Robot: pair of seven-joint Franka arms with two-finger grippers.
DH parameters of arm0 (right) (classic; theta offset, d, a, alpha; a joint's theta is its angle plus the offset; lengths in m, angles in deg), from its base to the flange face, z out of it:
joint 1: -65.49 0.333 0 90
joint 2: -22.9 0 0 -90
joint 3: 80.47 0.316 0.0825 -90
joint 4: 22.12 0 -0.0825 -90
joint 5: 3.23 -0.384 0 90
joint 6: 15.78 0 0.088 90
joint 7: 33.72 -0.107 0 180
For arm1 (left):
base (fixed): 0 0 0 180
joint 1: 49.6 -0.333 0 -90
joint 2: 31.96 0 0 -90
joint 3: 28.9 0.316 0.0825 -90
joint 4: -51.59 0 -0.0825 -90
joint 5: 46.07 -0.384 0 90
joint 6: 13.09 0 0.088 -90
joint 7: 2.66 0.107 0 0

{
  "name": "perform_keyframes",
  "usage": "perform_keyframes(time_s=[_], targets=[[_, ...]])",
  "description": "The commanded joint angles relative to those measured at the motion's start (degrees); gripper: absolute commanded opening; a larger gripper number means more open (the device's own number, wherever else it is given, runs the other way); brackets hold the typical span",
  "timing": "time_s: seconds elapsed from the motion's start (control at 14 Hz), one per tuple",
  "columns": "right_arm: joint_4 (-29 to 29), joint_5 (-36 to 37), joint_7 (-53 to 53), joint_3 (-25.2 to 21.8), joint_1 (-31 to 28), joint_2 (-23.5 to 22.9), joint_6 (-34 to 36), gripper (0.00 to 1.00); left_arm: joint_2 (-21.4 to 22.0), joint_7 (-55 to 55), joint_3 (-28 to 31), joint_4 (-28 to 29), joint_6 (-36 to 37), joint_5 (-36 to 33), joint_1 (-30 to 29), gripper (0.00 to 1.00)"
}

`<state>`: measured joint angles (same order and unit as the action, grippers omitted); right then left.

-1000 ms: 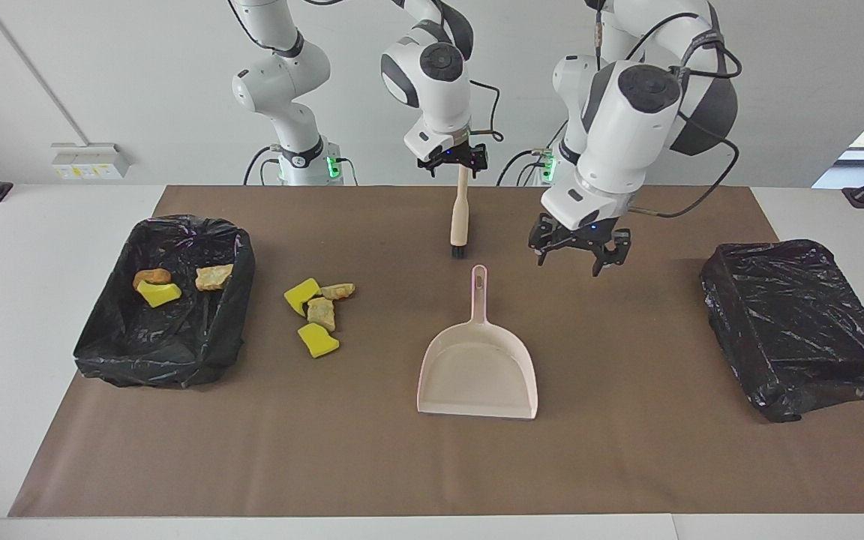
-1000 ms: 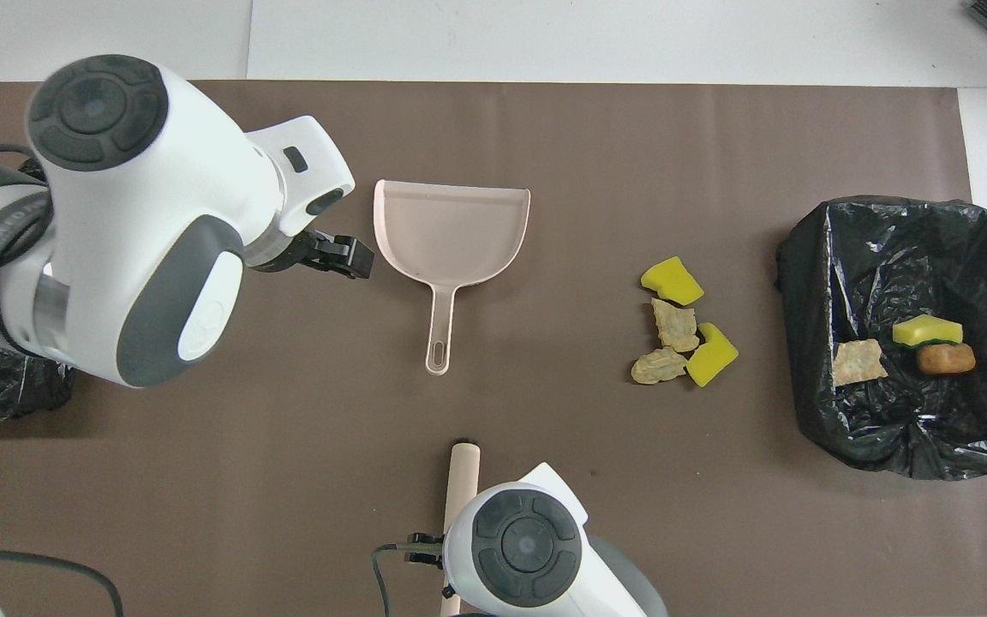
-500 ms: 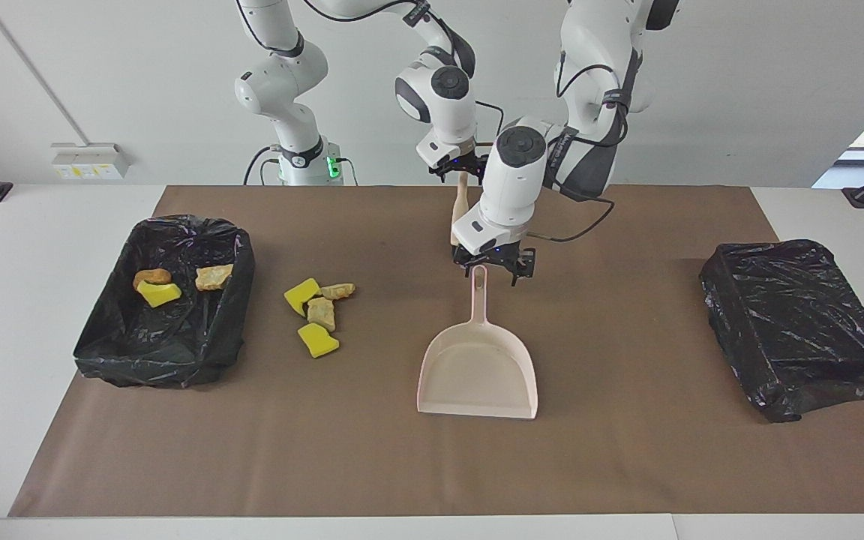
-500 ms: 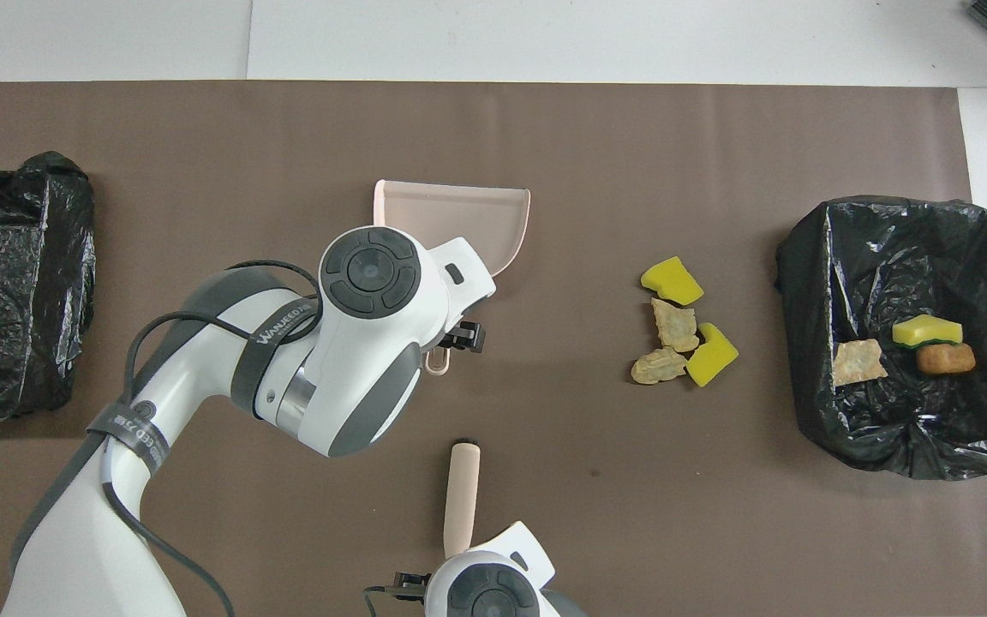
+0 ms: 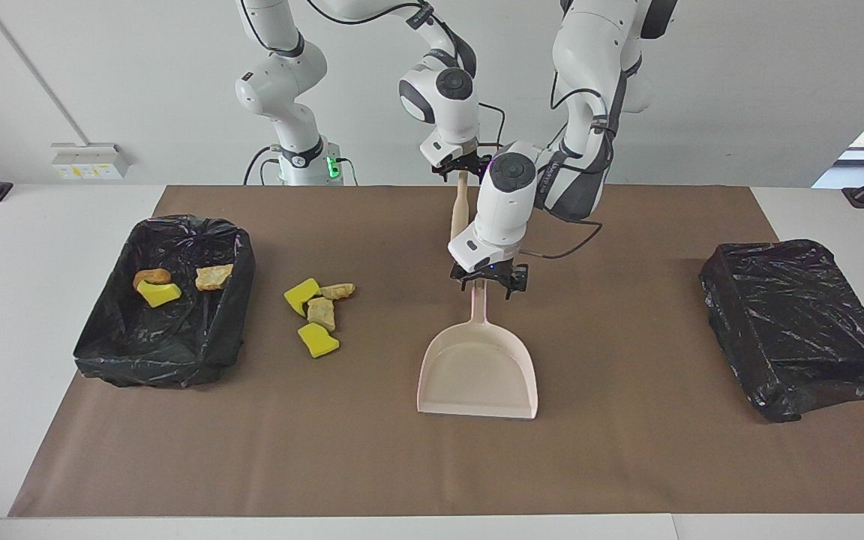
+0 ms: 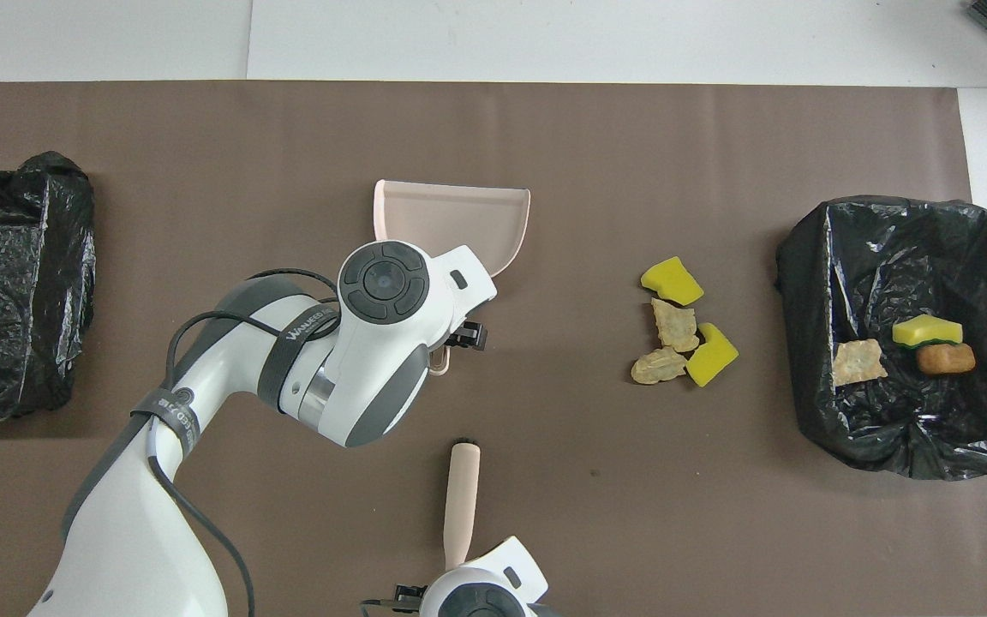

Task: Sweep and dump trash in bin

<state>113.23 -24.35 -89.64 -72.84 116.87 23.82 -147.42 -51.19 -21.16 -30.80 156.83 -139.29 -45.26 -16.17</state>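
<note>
A brown mat (image 5: 627, 465) covers most of the table. The left arm (image 6: 202, 403) reaches across it, and a dark strap on its forearm carries white lettering that seems to read "WANDEED", though not surely. At the right arm's end stands a black-lined bin (image 5: 102, 360). A second bin (image 5: 799, 322), also wrapped in black plastic, sits at the left arm's end. The pink dustpan (image 5: 477, 375) lies flat mid-table, its long axis running toward and away from the robots, with the handle toward them and the mouth away. The left gripper (image 5: 489, 283) is at the tip of that handle with its fingers spread apart; contact cannot be judged. The brush (image 6: 462, 497) has a pale handle along the same axis, its dark bristle end pointing away from the robots. The right gripper (image 5: 462, 166) is at its handle end, but whether it grips the handle, or the brush rests on the mat, cannot be told. The trash (image 5: 317, 315) is partly on the mat: four scraps, two yellow and two tan, clustered between dustpan and lined bin in a short row along that same axis. Three more scraps (image 5: 156, 286) lie inside that bin.
</note>
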Motion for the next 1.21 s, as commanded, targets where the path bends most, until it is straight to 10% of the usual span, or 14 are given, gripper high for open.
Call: perform_keyframes(time_s=[0.0, 0.43, 0.57, 0.86, 1.14], targets=[[1.23, -1.03, -0.94, -0.25, 0.3, 0.76, -1.77, 0.0, -0.73, -0.83, 0.32, -0.81, -2.12, -1.6, -0.29, 0.96], [-0.08, 0.11, -0.76, -0.69, -0.49, 0.31, -0.46, 0.0, -1.52, -0.57, 0.32, -1.7, -1.68, -3.0, -0.55, 0.55], [-2.09, 0.81, -0.67, -1.04, -2.5, 2.32, 6.53, 0.0, -1.61, -0.57, 0.32, -1.61, -1.24, -3.0, -0.47, 0.52], [-5.18, 7.58, 2.91, -0.95, -9.97, 9.0, 22.8, 0.0, -1.26, 1.44, 0.32, -1.96, -0.28, -7.74, -0.64, 0.13], [-8.77, 13.62, 10.65, -0.87, -20.16, 11.57, 34.85, 0.0, 0.84, 11.97, 0.84, -3.19, 5.59, -7.93, -0.73, 0.06]])
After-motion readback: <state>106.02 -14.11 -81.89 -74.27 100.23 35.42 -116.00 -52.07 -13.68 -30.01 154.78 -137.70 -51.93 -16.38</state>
